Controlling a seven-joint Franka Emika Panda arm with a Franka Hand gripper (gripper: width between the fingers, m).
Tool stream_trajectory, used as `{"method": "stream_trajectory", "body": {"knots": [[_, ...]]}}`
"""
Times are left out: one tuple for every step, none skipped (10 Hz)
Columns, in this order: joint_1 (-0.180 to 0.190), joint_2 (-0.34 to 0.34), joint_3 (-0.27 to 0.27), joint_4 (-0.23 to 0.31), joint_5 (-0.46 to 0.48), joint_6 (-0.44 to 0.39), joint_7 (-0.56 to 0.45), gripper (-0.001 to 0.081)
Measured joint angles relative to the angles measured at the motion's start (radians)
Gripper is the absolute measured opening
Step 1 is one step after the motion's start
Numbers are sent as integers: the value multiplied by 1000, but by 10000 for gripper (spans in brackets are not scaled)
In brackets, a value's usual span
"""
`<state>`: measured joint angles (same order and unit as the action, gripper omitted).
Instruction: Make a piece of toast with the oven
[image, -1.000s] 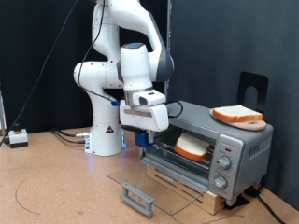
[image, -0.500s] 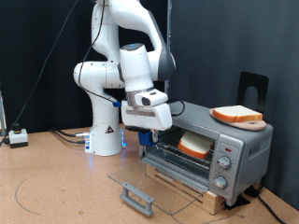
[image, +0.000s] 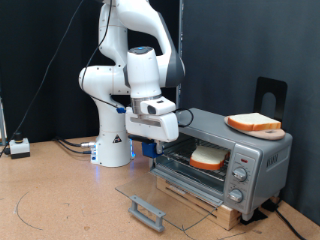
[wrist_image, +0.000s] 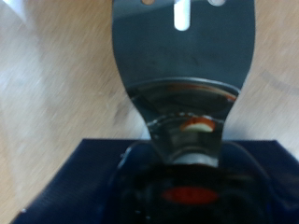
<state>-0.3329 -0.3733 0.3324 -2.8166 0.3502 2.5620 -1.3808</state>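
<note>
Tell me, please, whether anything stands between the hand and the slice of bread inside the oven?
Nothing visible does: the oven door lies open and flat, and the slice sits on the rack, with the hand just outside the opening.

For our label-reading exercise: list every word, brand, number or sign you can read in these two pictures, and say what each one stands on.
No text can be read in either view.
Oven: the panel around its knobs may carry markings, too small to read.
Robot base: a small dark mark, too blurred to read.
Wrist view: only a blurred metal blade; no lettering.
</note>
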Motion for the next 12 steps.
{"method": "stream_trajectory", "body": {"knots": [[-42, 0, -8, 9, -36, -23, 3, 399], [-68, 0, -28, 21, -41, -57, -7, 399], [-83, 0, -56, 36, -41, -94, -20, 399], [-90, 0, -86, 45, -24, -111, -43, 399], [-87, 0, -108, 49, -6, -119, -62, 399], [-87, 1, -105, 47, -13, -119, -62, 399], [-81, -6, -116, 50, 25, -121, -78, 399], [-69, -28, -149, 61, 107, -148, -131, 399], [-57, -56, -188, 77, 177, -205, -177, 399], [-54, -81, -220, 97, 219, -278, -197, 399], [-54, -105, -246, 118, 249, -348, -201, 399], [-55, -128, -267, 140, 260, -411, -192, 399]]}}
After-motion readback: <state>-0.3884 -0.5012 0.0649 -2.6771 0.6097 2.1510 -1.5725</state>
